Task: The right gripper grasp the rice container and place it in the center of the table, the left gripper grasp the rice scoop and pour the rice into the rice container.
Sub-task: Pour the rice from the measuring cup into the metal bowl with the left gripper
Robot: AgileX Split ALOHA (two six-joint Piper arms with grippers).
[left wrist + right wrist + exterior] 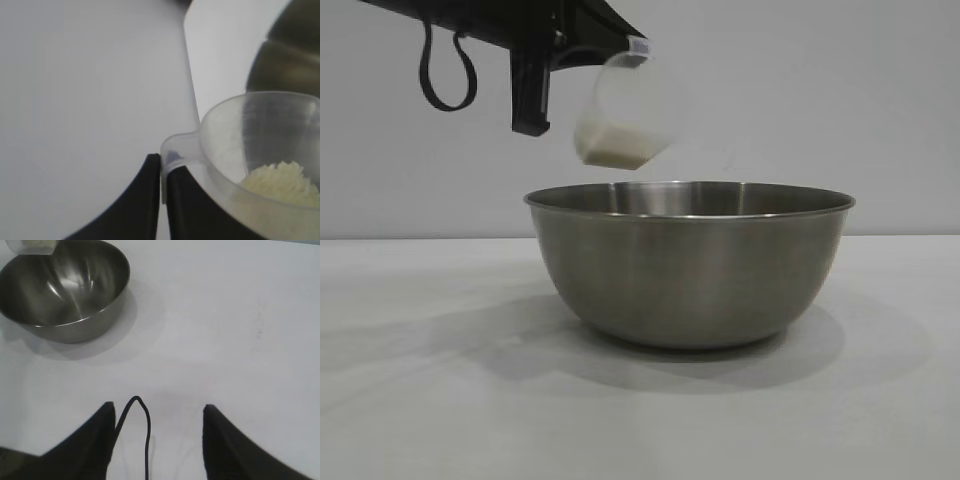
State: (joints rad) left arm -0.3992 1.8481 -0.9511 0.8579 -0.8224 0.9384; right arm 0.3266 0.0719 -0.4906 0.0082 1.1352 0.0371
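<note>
- Above the bowl (pixel 690 265), the left gripper (pixel 161 200) held the scoop (pixel 625 110) tipped over, its fingers clamped together on the scoop's handle tab.
- At the table's (pixel 420 400) middle, the bowl stood upright and looked bare inside; no grains showed on its steel in the right wrist view.
- Inside the scoop, the rice (pixel 282 182) lay heaped in one corner, not yet spilling; the cup hung just over the bowl's near-left rim, clear of the metal.
- Well apart from the bowl, the right gripper (pixel 157 435) hung over bare table with its fingers spread and nothing between them, a parked arm by the look of it.
- Judged from here, the pour was the step in hand, and the bowl's placing looked done.
- To do it well, the scoop's mouth would want to sit farther in over the bowl's middle before tipping more, since a lip near the rim could scatter grains onto the table.
- A slow roll of the wrist, with the grip on that thin tab kept firm, seemed the safest way to empty it.
</note>
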